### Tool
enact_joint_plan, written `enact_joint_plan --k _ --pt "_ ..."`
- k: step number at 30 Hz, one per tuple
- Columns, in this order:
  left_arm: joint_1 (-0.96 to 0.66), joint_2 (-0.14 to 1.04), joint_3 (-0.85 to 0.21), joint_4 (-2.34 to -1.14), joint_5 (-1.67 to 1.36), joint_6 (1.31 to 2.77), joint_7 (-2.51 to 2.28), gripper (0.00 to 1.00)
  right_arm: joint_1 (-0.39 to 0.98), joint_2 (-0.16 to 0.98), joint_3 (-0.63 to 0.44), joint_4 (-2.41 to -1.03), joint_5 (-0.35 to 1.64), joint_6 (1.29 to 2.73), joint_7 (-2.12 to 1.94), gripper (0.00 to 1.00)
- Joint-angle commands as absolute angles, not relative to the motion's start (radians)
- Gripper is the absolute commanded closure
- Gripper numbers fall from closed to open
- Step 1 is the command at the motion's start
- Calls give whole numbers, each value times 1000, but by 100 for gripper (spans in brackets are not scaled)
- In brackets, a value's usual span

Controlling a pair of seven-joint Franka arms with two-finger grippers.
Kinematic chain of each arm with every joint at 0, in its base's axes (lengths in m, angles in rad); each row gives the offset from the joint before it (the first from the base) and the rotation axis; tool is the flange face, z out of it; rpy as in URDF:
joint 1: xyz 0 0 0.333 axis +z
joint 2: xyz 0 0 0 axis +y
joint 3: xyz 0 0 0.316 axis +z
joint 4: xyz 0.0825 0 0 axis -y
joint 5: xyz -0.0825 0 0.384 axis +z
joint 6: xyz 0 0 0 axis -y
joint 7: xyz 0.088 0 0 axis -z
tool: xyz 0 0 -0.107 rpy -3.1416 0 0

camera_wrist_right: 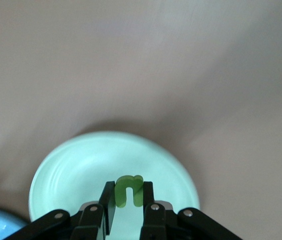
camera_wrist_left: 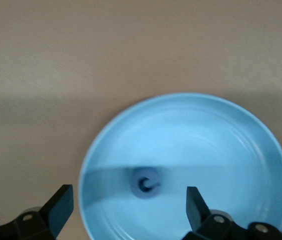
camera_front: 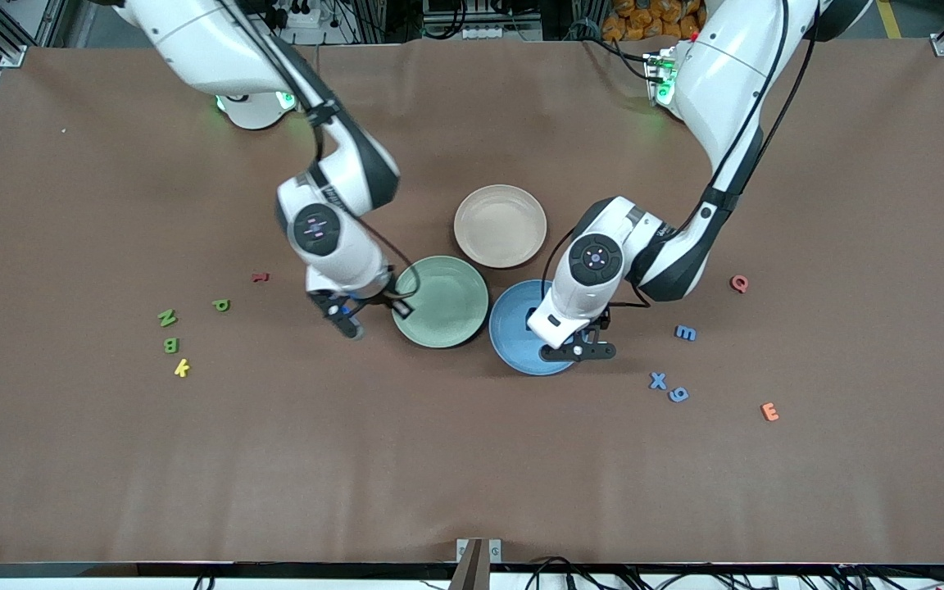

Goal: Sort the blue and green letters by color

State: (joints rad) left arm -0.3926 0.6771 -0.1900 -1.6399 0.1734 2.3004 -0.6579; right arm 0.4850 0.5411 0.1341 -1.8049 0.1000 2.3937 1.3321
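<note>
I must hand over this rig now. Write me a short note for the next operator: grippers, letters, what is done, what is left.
Left gripper: open over the blue plate; a blue letter lies in that plate.
Right gripper: shut on a green letter, over the green plate's edge.
Done: one blue letter in the blue plate.
Left: drop the held green one; green N, B, p near the right arm's end; blue m, X, g near the left arm's end.
</note>
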Motion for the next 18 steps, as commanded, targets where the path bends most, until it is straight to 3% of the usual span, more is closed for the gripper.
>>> enact_joint_plan --k 1,4,6,7,10,14,18 --pt "-321 675 -181 -1628 195 2284 -588 0 541 627 127 -1700 115 2390 1417 100" --pt "-272 681 -181 -1628 196 2284 -555 0 554 647 127 -1678 117 2390 1425 97" --pt "-243 683 -179 -1626 196 2286 -526 0 555 656 127 -1672 118 2390 1427 81" --pt "-229 683 -179 -1626 198 2287 -511 0 555 658 127 -1672 118 2391 1427 71" --pt "-186 683 -179 -1626 202 2290 -466 0 546 661 126 -1672 117 2387 1420 20" --pt "-158 692 -179 -1626 202 2295 -439 0 549 660 124 -1672 109 2385 1416 0" --pt "-155 718 -179 -1626 204 2299 -437 0 538 653 124 -1667 109 2385 1405 0"
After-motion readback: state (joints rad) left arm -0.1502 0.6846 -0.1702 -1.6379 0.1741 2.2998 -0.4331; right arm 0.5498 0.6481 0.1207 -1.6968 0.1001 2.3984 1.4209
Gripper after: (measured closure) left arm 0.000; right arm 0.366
